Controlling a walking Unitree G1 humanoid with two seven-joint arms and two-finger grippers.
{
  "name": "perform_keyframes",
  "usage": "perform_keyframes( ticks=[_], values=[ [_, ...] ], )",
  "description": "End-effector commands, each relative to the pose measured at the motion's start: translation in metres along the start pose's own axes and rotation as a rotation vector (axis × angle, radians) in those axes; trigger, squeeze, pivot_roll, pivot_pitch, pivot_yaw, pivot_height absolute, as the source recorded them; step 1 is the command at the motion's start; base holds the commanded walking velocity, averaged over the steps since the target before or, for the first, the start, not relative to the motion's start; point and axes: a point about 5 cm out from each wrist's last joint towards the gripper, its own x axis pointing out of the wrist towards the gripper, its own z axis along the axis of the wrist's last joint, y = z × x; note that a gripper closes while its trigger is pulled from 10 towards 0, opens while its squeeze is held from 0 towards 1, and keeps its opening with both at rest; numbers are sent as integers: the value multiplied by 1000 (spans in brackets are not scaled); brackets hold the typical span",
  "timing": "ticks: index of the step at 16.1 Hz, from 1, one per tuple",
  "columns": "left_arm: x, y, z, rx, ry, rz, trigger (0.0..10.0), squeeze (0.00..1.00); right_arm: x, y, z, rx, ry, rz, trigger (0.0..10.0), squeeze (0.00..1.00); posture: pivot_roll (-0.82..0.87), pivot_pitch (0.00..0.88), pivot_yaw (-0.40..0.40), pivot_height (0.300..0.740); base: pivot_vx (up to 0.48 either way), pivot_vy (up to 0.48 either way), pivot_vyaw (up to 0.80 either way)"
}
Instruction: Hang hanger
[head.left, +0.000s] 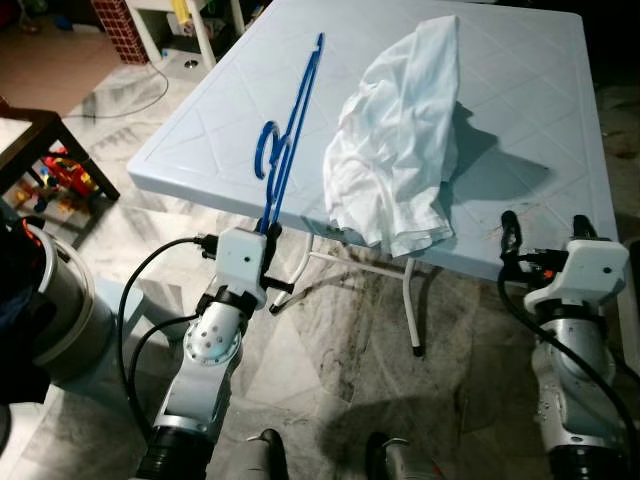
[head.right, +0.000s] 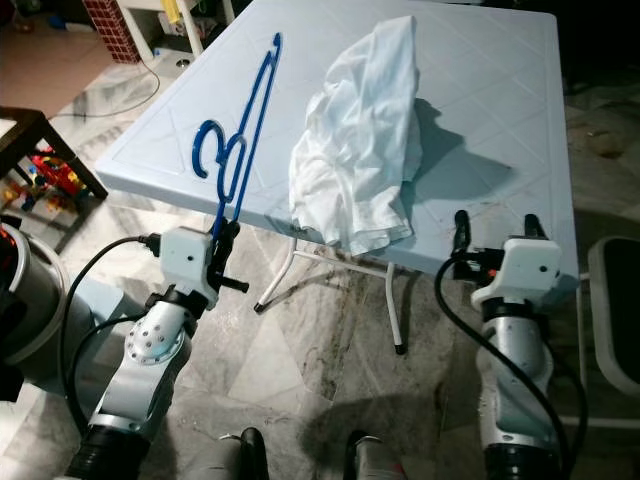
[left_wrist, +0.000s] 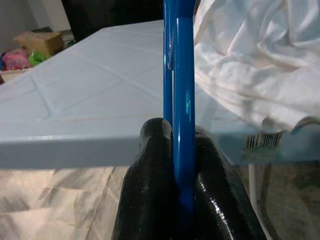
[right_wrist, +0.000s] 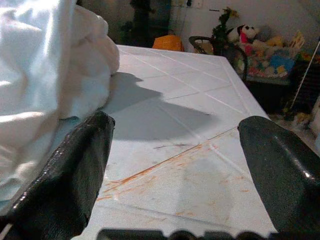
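While we stand at the near edge of the pale blue bench (head.left: 200, 150), our left gripper (head.left: 268, 236) sits just below that edge with its two black fingers (left_wrist: 150, 165) pinched tight on the blue hanger (head.left: 290, 120); the wrist view shows the plastic bar squeezed between them, running straight up out of the grip; from there the hanger slants up and away over the bench top, its hook curling at about mid-length on the left side. We judge it light, stiff and thin, a smooth plastic that could slip or twist in a pinch at one end; held so far from its middle, it will likely swing and lever against the fingers, so we would keep the clamp firm and move slowly, or take hold nearer the hook for better balance. Our right gripper (head.left: 545, 235) waits at the bench's near right edge, fingers spread wide with nothing between them, the scuffed bench top showing through the gap. Just beyond, between the two arms, a crumpled white shirt (head.left: 400, 140) lies on the bench and droops over the near edge; it is soft and limp, near the hanger, though we cannot tell whether they touch. Farther off, past the bench's left corner, lie a marble floor (head.left: 150, 240) and scattered toys (head.left: 65, 175).
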Motion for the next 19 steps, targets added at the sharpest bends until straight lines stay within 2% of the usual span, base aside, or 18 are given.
perform_keyframes(
  ticks=[1,6,9,11,14,19],
  values=[
    [2,1,1,34,-10,9,10000,0,-1,3,6,22,-3,-5,10000,1000,-123,175,89,740,0,0,0],
    [0,7,-4,49,-2,50,10000,0,6,19,13,74,23,10,10000,1000,-125,165,76,740,0,0,0],
    [7,6,-2,61,-9,76,10000,0,6,27,9,127,71,25,10000,1000,-106,146,66,740,0,0,0],
    [8,7,0,59,-19,70,10000,0,8,33,10,104,67,57,10000,1000,-105,155,73,740,0,0,0],
    [7,6,-1,58,-17,76,10000,0,6,27,6,123,93,30,10000,1000,-101,155,71,740,-262,0,0],
    [11,2,-2,45,-16,76,10000,0,7,29,5,119,102,43,10000,1000,-111,143,63,740,-268,0,0]
  ],
)
